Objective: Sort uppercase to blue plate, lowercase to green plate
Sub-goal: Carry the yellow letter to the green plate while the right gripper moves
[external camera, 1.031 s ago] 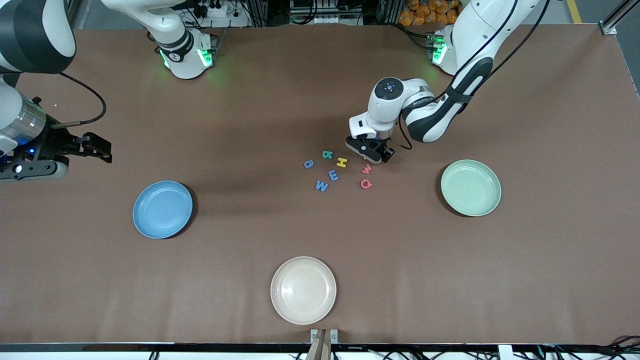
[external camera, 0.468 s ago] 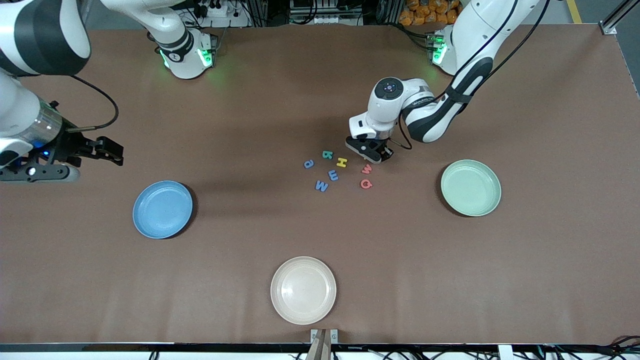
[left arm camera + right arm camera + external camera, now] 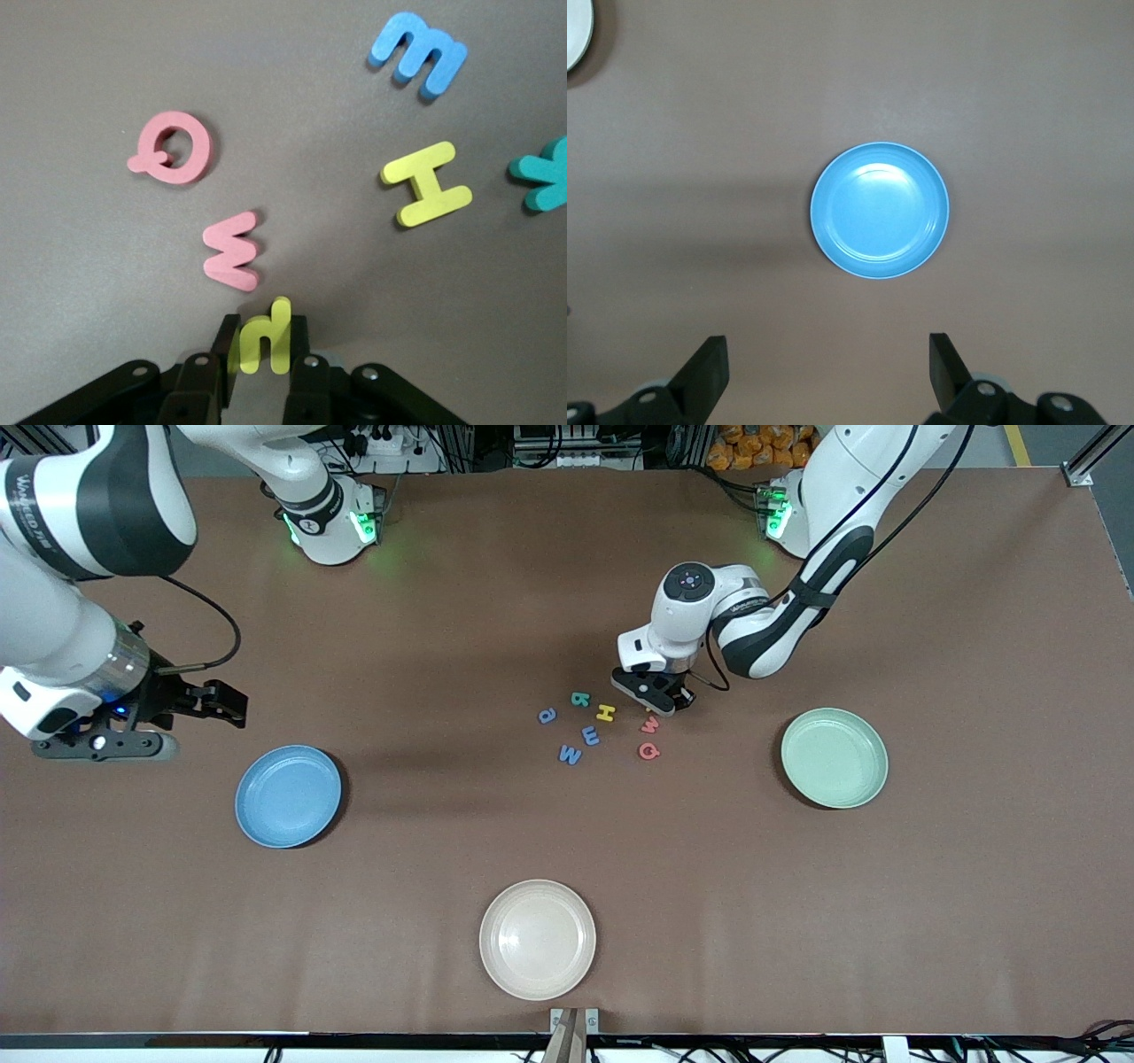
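- Eight foam letters made up the job; seven lay loose on the bench in a cluster between the blue plate (image 3: 288, 796) and the green plate (image 3: 834, 757), and both plates held nothing.
- My left end effector (image 3: 263, 352) was down at the edge of the cluster farthest from the front camera, its fingers (image 3: 223, 347) closed on the yellow lowercase h (image 3: 265, 336).
- The fingers pinched the h across its width, with the stem projecting past the tips.
- The red m (image 3: 233, 251) lay just beside the gripped letter; the red Q (image 3: 173, 148) lay nearer the front camera than the m.
- The yellow H (image 3: 605, 712), teal R (image 3: 580, 699), blue lowercase m (image 3: 590, 735), blue a (image 3: 547, 715) and blue M (image 3: 570, 755) lay toward the right arm's end of the cluster.
- My right end effector (image 3: 828, 372) hovered over bare bench near the blue plate with its fingers spread wide, holding nothing.
- Handling judgement: the letter looked very light, thin and compressible, so a gentle pinch should suffice; excess force could squash or twist it.
- Hold judgement: a grip across the two flat edges, close to the body of the letter, should limit rotation in transit.
- Risk judgement: the neighbouring red m could be dragged along on lift-off.
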